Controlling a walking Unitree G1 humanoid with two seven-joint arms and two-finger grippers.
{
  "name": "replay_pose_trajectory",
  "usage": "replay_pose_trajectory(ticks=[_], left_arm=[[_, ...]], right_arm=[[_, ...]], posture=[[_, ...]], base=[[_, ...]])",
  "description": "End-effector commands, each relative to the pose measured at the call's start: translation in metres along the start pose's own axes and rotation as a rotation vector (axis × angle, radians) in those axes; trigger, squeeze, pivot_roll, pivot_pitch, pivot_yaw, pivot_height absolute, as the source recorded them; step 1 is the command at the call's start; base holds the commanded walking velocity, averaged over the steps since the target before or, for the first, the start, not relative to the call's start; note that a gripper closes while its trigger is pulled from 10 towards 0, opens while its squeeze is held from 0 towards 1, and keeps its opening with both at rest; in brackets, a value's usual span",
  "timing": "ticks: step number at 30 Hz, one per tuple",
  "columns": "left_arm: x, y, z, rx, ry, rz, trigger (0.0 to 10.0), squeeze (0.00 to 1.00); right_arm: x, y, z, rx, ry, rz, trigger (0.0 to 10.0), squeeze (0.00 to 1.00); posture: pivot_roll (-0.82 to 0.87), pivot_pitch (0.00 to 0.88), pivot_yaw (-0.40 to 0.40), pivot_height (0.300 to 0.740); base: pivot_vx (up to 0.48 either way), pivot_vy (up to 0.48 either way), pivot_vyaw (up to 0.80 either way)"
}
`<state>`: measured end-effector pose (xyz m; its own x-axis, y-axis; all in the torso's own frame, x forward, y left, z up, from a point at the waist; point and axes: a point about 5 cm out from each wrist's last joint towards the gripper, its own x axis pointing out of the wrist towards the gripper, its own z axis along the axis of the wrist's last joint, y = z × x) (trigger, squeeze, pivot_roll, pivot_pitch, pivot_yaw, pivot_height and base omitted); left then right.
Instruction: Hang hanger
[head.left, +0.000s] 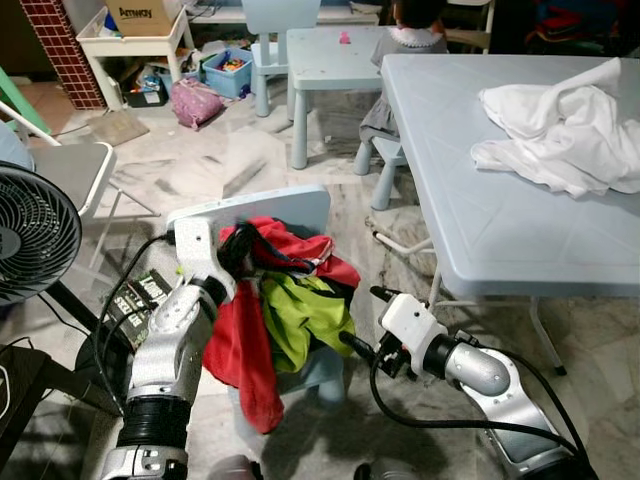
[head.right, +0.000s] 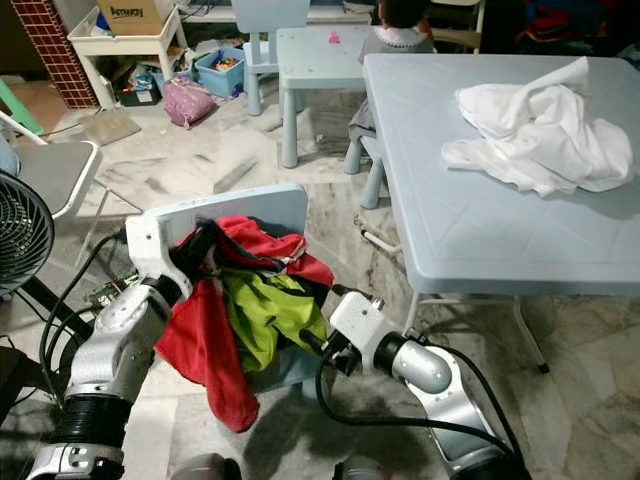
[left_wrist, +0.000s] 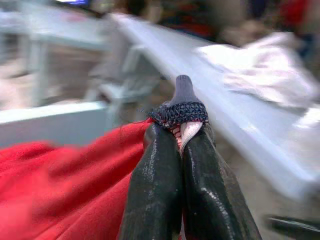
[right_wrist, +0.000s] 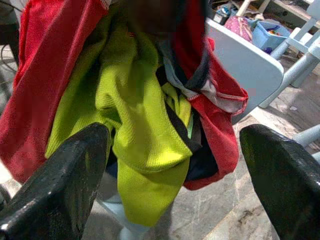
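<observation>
A heap of clothes lies on a small pale blue chair (head.left: 275, 207): a red garment (head.left: 240, 350), a yellow-green one (head.left: 300, 315) and some dark pieces. My left gripper (left_wrist: 179, 136) is shut on the dark knitted edge of the red garment (left_wrist: 75, 190), at the top left of the heap (head.left: 238, 252). My right gripper (head.left: 362, 318) is open, just right of the heap and apart from it. In the right wrist view its fingers (right_wrist: 65, 180) frame the yellow-green cloth (right_wrist: 135, 130). I see no hanger.
A pale blue table (head.left: 480, 210) with a crumpled white cloth (head.left: 560, 130) stands at the right. A black fan (head.left: 30, 235) and a folding chair (head.left: 70, 170) stand at the left. A person (head.left: 410, 35) sits at a small table (head.left: 330, 50) behind. Cables lie on the floor.
</observation>
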<state>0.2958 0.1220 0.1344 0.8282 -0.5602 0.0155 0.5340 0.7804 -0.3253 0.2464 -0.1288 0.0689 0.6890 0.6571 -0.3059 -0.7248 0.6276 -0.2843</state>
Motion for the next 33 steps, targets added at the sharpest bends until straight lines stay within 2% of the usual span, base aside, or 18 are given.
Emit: replay_pose_trajectory(ticks=[1, 3, 7, 8, 11, 12, 13, 15, 16, 17, 19, 26, 28, 29, 31, 33], left_arm=[[-0.005, -0.012, 0.002, -0.002, 0.040, -0.108, 0.0, 0.00], [-0.008, -0.017, 0.004, 0.010, 0.053, -0.151, 0.0, 0.00], [-0.013, -0.018, 0.003, 0.017, 0.071, -0.141, 0.0, 0.00], [-0.022, -0.019, -0.004, -0.025, 0.078, -0.086, 0.0, 0.00], [-0.027, -0.018, -0.009, -0.039, 0.072, -0.042, 0.0, 0.00], [-0.031, -0.015, -0.012, -0.039, 0.068, 0.007, 0.0, 0.00], [-0.033, -0.012, -0.016, -0.041, 0.073, 0.038, 0.0, 0.00], [-0.036, -0.009, -0.019, -0.032, 0.081, 0.069, 0.0, 0.00], [-0.040, 0.000, -0.026, 0.002, 0.091, 0.145, 0.0, 0.00], [-0.040, 0.000, -0.026, 0.002, 0.091, 0.145, 0.0, 0.00], [-0.046, 0.011, -0.036, 0.043, 0.130, 0.221, 0.0, 0.00], [-0.049, 0.016, -0.043, 0.054, 0.155, 0.287, 0.0, 0.00], [-0.050, 0.016, -0.044, 0.057, 0.158, 0.294, 0.0, 0.00], [-0.051, 0.016, -0.046, 0.081, 0.160, 0.313, 0.0, 0.00], [-0.053, 0.017, -0.047, 0.113, 0.157, 0.330, 0.0, 0.00], [-0.053, 0.017, -0.047, 0.113, 0.157, 0.330, 0.0, 0.00]], right_arm=[[0.001, -0.005, -0.001, 0.018, -0.003, -0.037, 10.0, 0.00], [0.003, -0.007, -0.001, 0.040, -0.006, -0.060, 10.0, 0.00], [0.004, -0.011, -0.003, 0.081, -0.010, -0.120, 10.0, 0.00], [0.003, -0.014, -0.004, 0.145, -0.032, -0.171, 10.0, 0.00], [-0.001, -0.016, -0.004, 0.164, -0.059, -0.183, 10.0, 0.00], [-0.004, -0.014, -0.004, 0.196, -0.084, -0.159, 4.1, 0.00], [-0.007, -0.013, -0.004, 0.207, -0.091, -0.132, 10.0, 0.00], [-0.009, -0.013, -0.004, 0.209, -0.093, -0.112, 10.0, 0.00], [-0.016, -0.016, -0.007, 0.209, -0.087, -0.088, 10.0, 0.00], [-0.016, -0.016, -0.007, 0.209, -0.087, -0.088, 10.0, 0.00], [-0.027, -0.023, -0.010, 0.203, -0.068, -0.084, 10.0, 0.00], [-0.044, -0.030, -0.019, 0.180, -0.023, -0.094, 10.0, 0.00], [-0.048, -0.033, -0.020, 0.184, -0.023, -0.109, 10.0, 0.00], [-0.054, -0.046, -0.020, 0.209, -0.033, -0.168, 10.0, 0.00], [-0.057, -0.060, -0.019, 0.238, -0.054, -0.259, 10.0, 0.00], [-0.057, -0.060, -0.019, 0.238, -0.054, -0.259, 10.0, 0.00]], posture=[[-0.04, 0.018, 0.006, 0.740], [-0.03, 0.015, 0.008, 0.740], [-0.02, 0.008, 0.014, 0.740], [-0.01, 0.000, 0.018, 0.740], [-0.01, 0.000, 0.021, 0.740], [0.00, 0.000, 0.021, 0.740], [0.00, 0.000, 0.022, 0.740], [0.00, 0.000, 0.022, 0.740], [0.00, 0.000, 0.022, 0.740], [0.00, 0.000, 0.022, 0.740], [-0.01, 0.000, 0.025, 0.740], [-0.02, 0.000, 0.025, 0.740], [-0.03, 0.000, 0.030, 0.740], [-0.03, 0.000, 0.034, 0.740], [-0.03, 0.000, 0.038, 0.740], [-0.03, 0.000, 0.038, 0.740]], base=[[0.000, 0.000, 0.00], [0.000, 0.000, 0.00], [0.000, 0.000, 0.00], [0.000, 0.000, 0.00], [0.000, 0.000, 0.00], [0.000, 0.000, 0.00], [0.000, 0.000, 0.00], [0.000, 0.000, 0.00], [0.000, 0.000, 0.00], [0.000, 0.000, 0.00], [0.000, 0.000, 0.00], [0.000, 0.000, 0.00], [0.000, 0.000, 0.00], [0.000, 0.000, 0.00], [0.000, 0.000, 0.00], [0.000, 0.000, 0.00]])
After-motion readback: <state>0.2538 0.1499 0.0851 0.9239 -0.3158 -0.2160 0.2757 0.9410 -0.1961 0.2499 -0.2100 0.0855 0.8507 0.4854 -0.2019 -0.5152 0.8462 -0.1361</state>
